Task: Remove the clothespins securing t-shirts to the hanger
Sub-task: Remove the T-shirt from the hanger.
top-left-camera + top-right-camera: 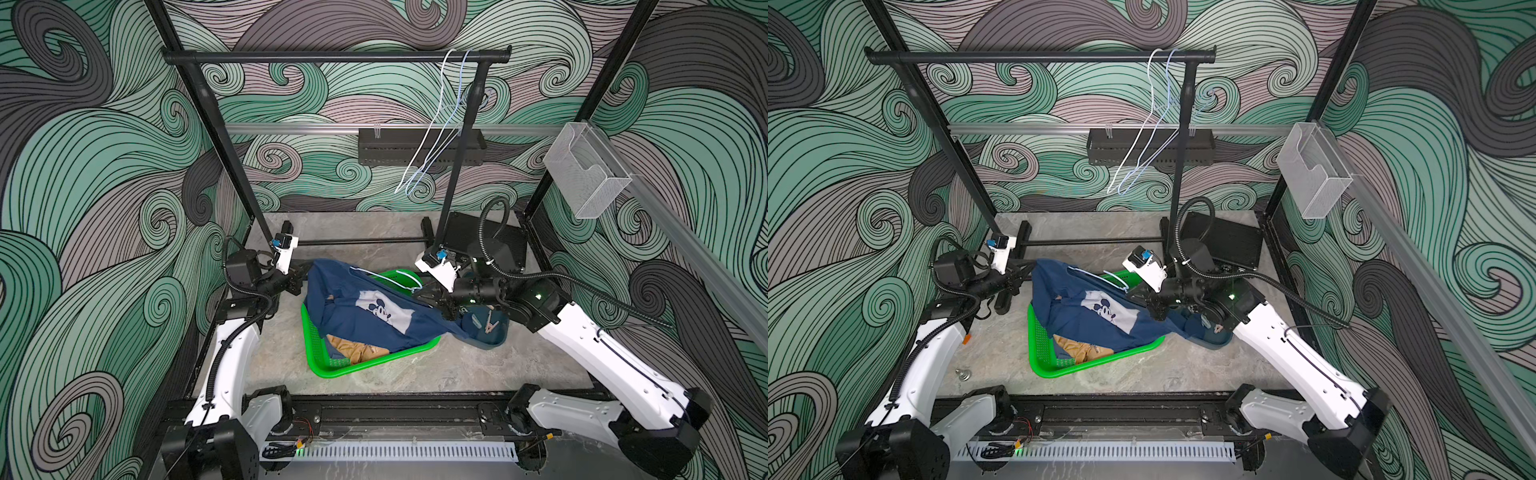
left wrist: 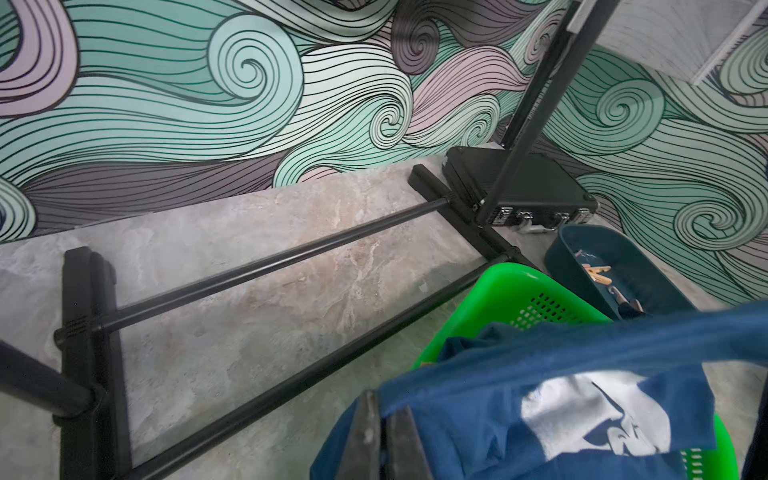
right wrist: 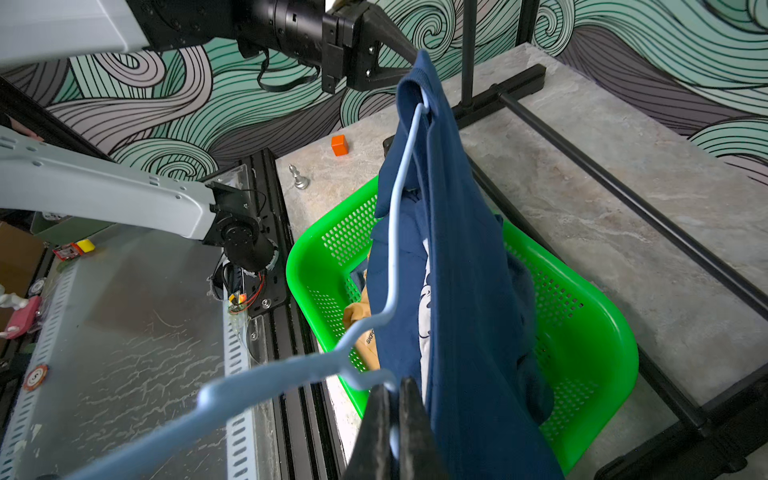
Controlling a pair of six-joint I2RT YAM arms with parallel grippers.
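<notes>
Basket (image 1: 332,370), green, perforated, taken as landmark.

- **In its near end:** mustard t-shirt (image 1: 357,352), crumpled and loose.
- **Above it, stretched from its left rim to its right rim:** navy t-shirt (image 1: 345,309), mouse print upward, threaded on a pale blue hanger (image 3: 259,380). No peg is seen on this shirt, though one may be hidden by folds. The long axis of shirt and hanger is laid side to side, from one gripper to the other.
- **At the basket's left:** left gripper (image 2: 384,436), fingers pressed together with the shirt's edge pinched between them. The arm is bent upward at the elbow and the wrist is turned in toward the basket.
- **At the basket's right:** right gripper (image 3: 395,419), fingers pinched on the hanger wire. The arm is raised and the forearm is passed over the bin.
- **Just beyond the basket's right rim:** dark blue bin (image 1: 498,340), with clothespins (image 2: 596,275) lying loose in it, nearer the right gripper.
- **Judgement:** removal is judged not yet done. The coming move is judged to turn on cloth being drawn leftward along the hanger's axis.
- **Far behind the basket, high:** rail (image 1: 332,57), with two bare hangers (image 1: 432,137) hung on it.
</notes>
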